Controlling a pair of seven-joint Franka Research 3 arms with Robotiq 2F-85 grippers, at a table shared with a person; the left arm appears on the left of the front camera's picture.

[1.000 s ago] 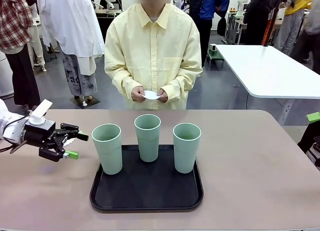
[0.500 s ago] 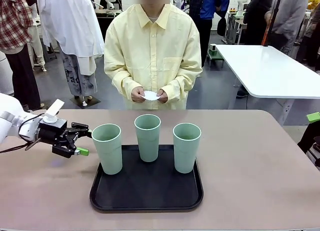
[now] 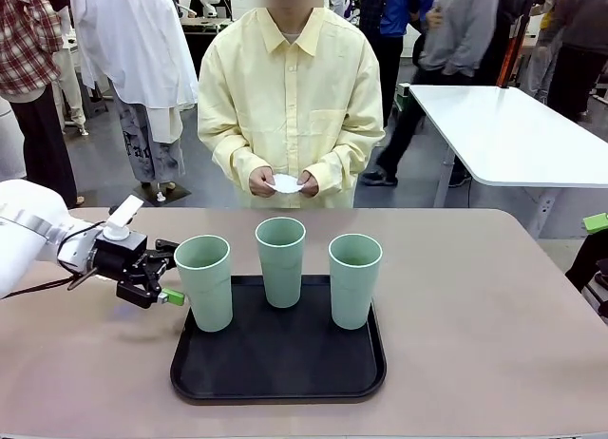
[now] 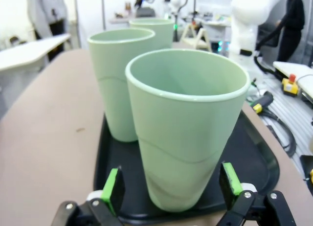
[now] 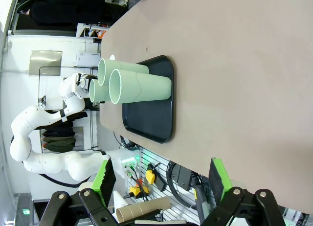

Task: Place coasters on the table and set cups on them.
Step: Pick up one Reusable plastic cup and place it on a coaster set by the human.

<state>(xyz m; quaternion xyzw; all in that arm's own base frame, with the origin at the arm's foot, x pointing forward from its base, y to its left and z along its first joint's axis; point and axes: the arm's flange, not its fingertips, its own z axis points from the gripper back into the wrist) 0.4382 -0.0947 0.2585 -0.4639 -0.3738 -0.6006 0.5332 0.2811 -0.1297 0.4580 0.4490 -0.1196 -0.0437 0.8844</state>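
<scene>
Three pale green cups stand upright on a black tray (image 3: 280, 377) on the beige table (image 3: 494, 306): the left cup (image 3: 204, 282), the middle cup (image 3: 281, 261) and the right cup (image 3: 354, 279). My left gripper (image 3: 171, 271) is open and level at the left cup's left side. In the left wrist view that cup (image 4: 188, 133) stands right at the open left gripper (image 4: 171, 186), with a green pad on each side and no contact visible. The person across the table holds a white coaster (image 3: 286, 181) in both hands. My right gripper (image 5: 161, 179) is open, off the table's edge, holding nothing.
A white table (image 3: 513, 135) stands behind at the right, and several people walk in the background. Bare tabletop lies to the right of the tray and in front of the person. In the right wrist view the tray (image 5: 151, 123) and cups (image 5: 139, 86) lie far off.
My left gripper has moved right across the table, from well left of the tray up to the left cup. The cups, the person's hands and the right gripper stay as they were.
</scene>
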